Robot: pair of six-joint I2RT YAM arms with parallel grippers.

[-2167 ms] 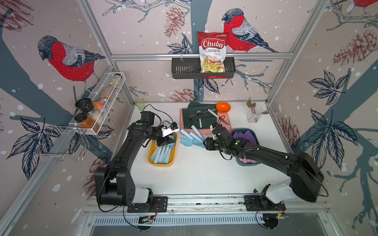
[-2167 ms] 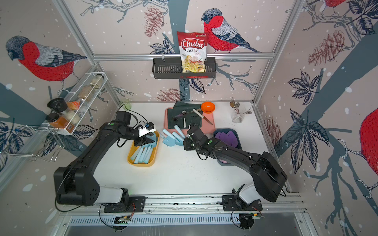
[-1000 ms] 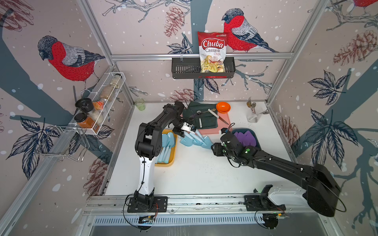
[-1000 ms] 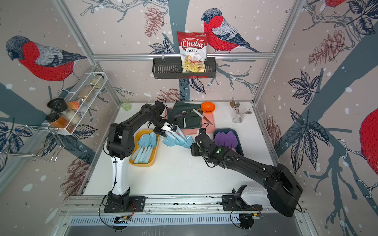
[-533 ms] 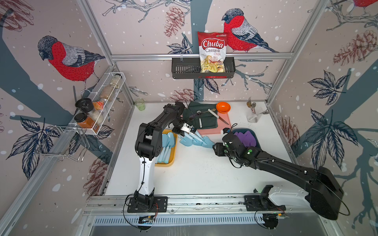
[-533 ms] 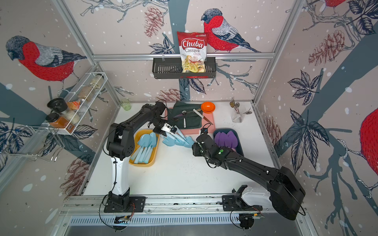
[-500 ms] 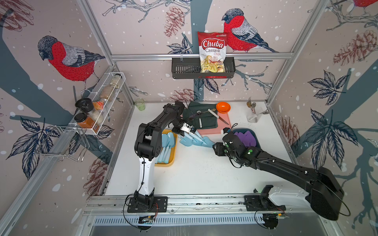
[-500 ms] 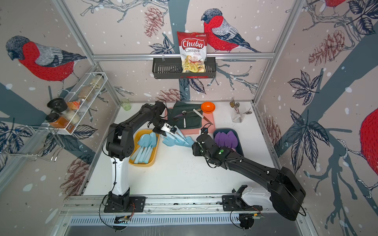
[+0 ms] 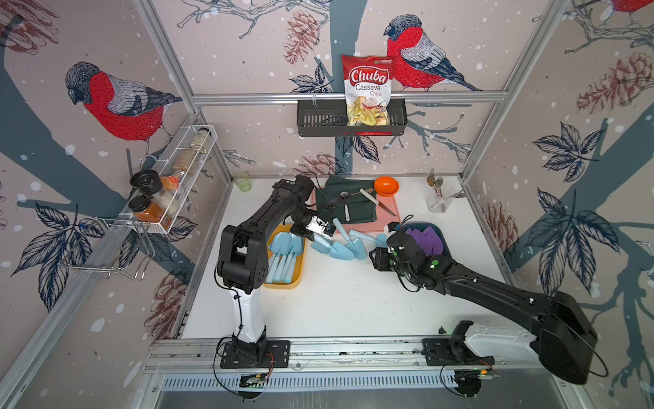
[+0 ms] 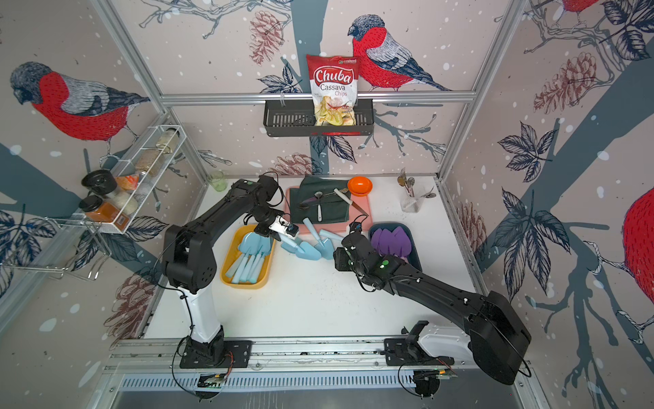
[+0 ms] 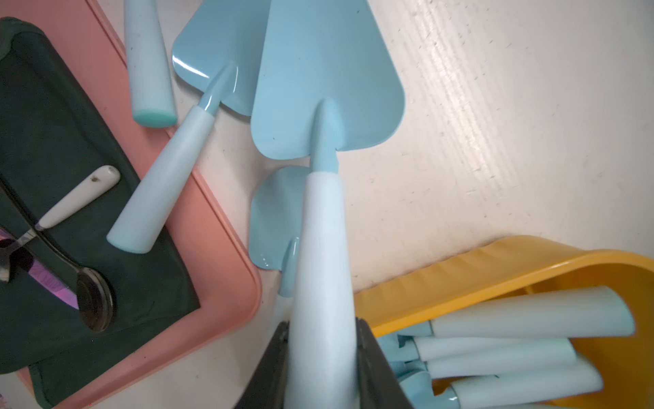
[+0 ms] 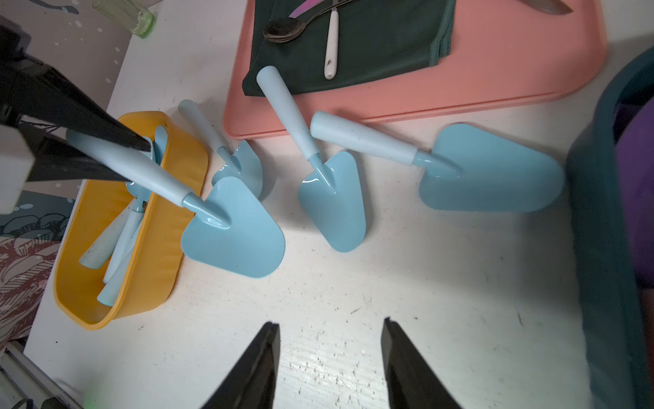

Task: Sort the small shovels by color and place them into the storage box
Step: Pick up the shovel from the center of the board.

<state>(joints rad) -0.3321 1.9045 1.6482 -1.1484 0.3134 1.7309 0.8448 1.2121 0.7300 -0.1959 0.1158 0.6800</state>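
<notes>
My left gripper (image 11: 322, 340) is closed narrow on the pale handle of a light blue shovel (image 11: 327, 106), with a jaw pressed on each side. The blade points away from the wrist, low over the white table (image 12: 424, 283). I can't tell if it touches.

In both top views, taking the back wall as 12 o'clock:
- **Yellow box** (image 9: 300, 269): sits just beside the held shovel at its 9 o'clock. The sorted blue shovels (image 9: 283, 258) lie inside it, blades toward 12, handles toward 6.
- **Loose blue shovels** (image 12: 332, 202): three lie on the table. One is partly under the held one. Two more run toward 3 o'clock, the nearer one's blade toward 5, the farther one's toward 3.
- **Pink tray** (image 9: 389, 219): at 12 o'clock of that row. One loose handle reaches over its edge onto the green cloth (image 9: 354, 209), and another touches its rim.
- **Dark blue box** (image 9: 442, 233): at 3 o'clock of the row, with the purple shovels (image 9: 424, 237) inside.

My right gripper (image 12: 329, 324) has its jaws apart with nothing between them. It hangs over bare table at roughly 4 o'clock of the loose shovels, near the dark blue box.
</notes>
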